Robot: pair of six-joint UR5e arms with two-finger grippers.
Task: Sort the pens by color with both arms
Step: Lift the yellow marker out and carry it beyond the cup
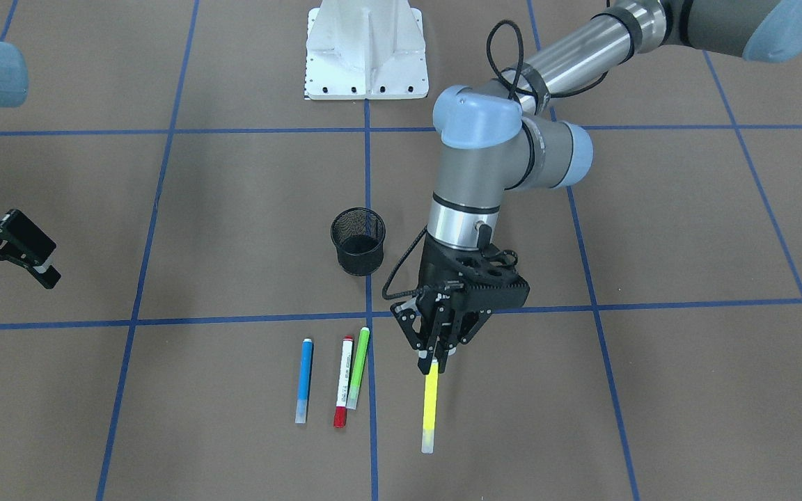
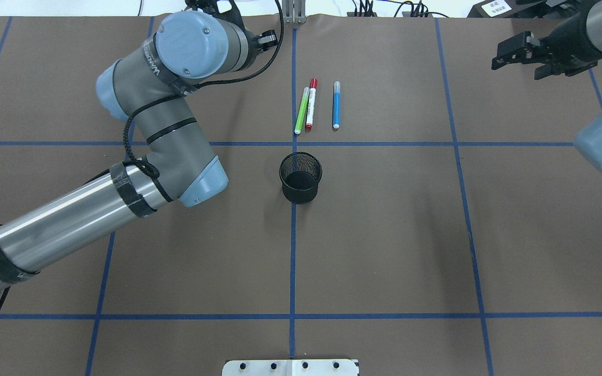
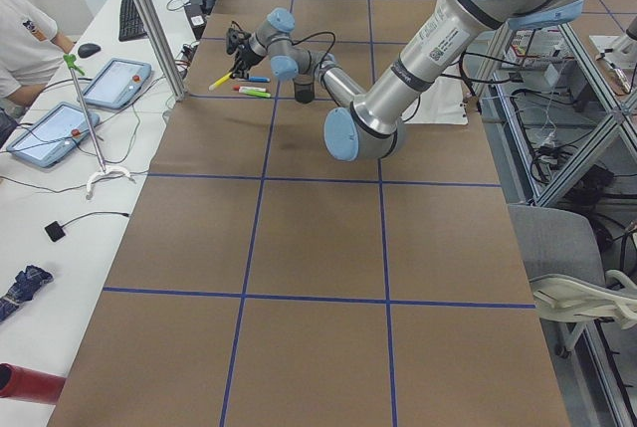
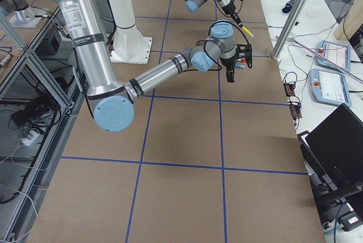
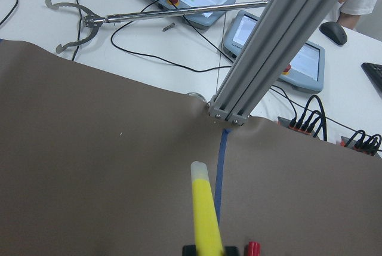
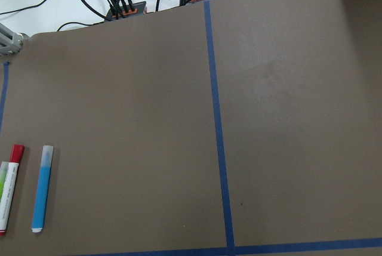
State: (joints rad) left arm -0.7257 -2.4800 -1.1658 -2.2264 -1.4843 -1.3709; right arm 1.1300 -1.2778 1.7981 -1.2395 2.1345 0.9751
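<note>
My left gripper (image 1: 434, 356) is shut on one end of the yellow pen (image 1: 430, 405), which slants away from the robot. The pen also shows in the left wrist view (image 5: 206, 215). In the overhead view the left wrist hides this gripper and the yellow pen. The blue pen (image 1: 303, 381), the white pen with red ends (image 1: 342, 383) and the light green pen (image 1: 358, 369) lie side by side on the table, just beside the held pen. They also show in the overhead view: green (image 2: 301, 110), red (image 2: 310, 104), blue (image 2: 336, 104). My right gripper (image 1: 14, 278) is open and empty, far off to the side.
A black mesh cup (image 1: 358, 241) stands upright at the table's middle (image 2: 301, 177), between the pens and the white pedestal base (image 1: 366, 52). Blue tape lines cross the brown table. A metal post and cables (image 5: 256, 59) stand past the far edge.
</note>
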